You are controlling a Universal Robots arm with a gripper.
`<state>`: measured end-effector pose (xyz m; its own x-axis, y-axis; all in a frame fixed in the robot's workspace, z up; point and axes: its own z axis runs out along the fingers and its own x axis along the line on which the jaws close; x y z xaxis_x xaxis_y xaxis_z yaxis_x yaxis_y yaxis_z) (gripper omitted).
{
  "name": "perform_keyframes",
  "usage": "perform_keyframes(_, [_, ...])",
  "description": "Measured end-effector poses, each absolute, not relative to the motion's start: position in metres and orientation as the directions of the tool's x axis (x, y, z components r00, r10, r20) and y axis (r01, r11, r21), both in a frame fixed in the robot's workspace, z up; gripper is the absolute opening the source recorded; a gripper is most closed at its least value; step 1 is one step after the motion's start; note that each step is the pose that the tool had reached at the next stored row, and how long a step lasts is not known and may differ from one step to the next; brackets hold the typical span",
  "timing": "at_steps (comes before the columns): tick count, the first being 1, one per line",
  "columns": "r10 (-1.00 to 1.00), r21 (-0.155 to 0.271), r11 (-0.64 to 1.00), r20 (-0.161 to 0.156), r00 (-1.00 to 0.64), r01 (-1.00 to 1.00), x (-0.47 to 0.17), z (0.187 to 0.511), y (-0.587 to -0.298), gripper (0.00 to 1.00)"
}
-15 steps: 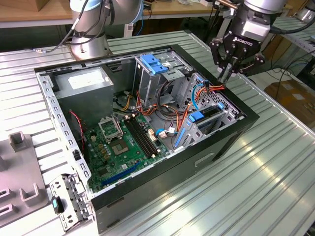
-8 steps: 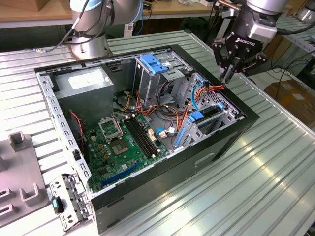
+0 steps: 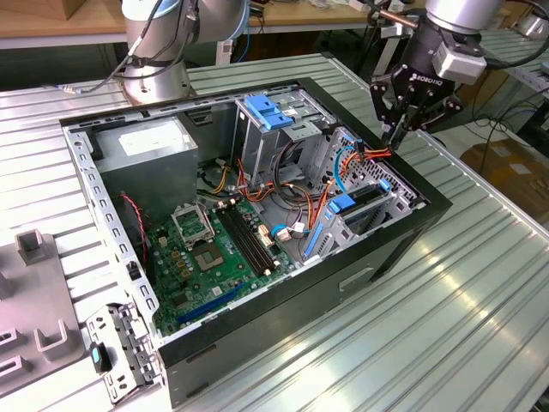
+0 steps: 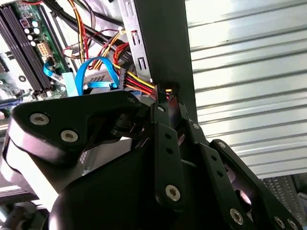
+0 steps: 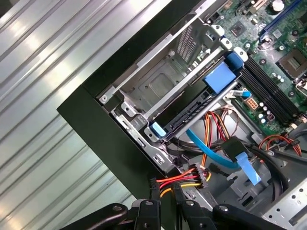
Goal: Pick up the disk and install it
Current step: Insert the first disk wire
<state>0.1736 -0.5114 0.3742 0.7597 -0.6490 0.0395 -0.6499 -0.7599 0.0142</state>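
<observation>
The disk [image 3: 367,197] lies slotted in the low drive cage at the case's front corner, its blue carrier end [image 3: 343,204] facing the motherboard. The first wrist view shows its dark edge [image 5: 192,112] and the blue carrier end [image 5: 220,76] inside the metal cage. My gripper [image 3: 397,130] hangs over the case rim beside that cage, apart from the disk. In both wrist views the gripper [image 4: 165,93] [image 5: 167,189] is part open at the red, yellow and black power cable [image 5: 184,179], just behind its connector [image 5: 200,173].
The open black computer case [image 3: 429,210] lies on a ribbed metal table. Inside are a grey power-supply box [image 3: 146,146], a green motherboard [image 3: 214,249] and a tall cage with a blue latch [image 3: 270,112]. A blue data cable [image 5: 206,148] runs near the connector. Grey fixtures [image 3: 34,292] stand at the exterior view's left.
</observation>
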Motion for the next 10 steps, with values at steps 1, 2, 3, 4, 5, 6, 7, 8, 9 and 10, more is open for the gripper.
perform_keyframes(1, [-0.641, 0.015, -0.767, 0.04, 0.766, -0.642, 0.1742, 0.3735, -0.5114, 0.24])
perform_keyframes(2, [-0.629, 0.016, -0.777, 0.041, 0.776, -0.63, 0.1748, 0.3734, -0.5114, 0.31])
perform_keyframes(3, [-0.62, 0.017, -0.784, 0.042, 0.784, -0.621, 0.175, 0.372, -0.5114, 0.31])
perform_keyframes(4, [-0.617, 0.017, -0.786, 0.042, 0.786, -0.618, 0.1751, 0.3714, -0.5115, 0.31])
perform_keyframes(5, [-0.614, 0.017, -0.789, 0.043, 0.789, -0.615, 0.1752, 0.3707, -0.5116, 0.31])
perform_keyframes(6, [-0.607, 0.018, -0.794, 0.044, 0.793, -0.608, 0.1753, 0.3699, -0.5118, 0.31])
perform_keyframes(7, [-0.601, 0.018, -0.798, 0.045, 0.798, -0.602, 0.1756, 0.3694, -0.5118, 0.31])
perform_keyframes(8, [-0.598, 0.018, -0.801, 0.045, 0.801, -0.599, 0.1758, 0.369, -0.5118, 0.31])
perform_keyframes(9, [-0.594, 0.019, -0.803, 0.045, 0.803, -0.595, 0.176, 0.3686, -0.5119, 0.31])
perform_keyframes(10, [-0.59, 0.019, -0.806, 0.046, 0.806, -0.591, 0.176, 0.368, -0.5121, 0.31])
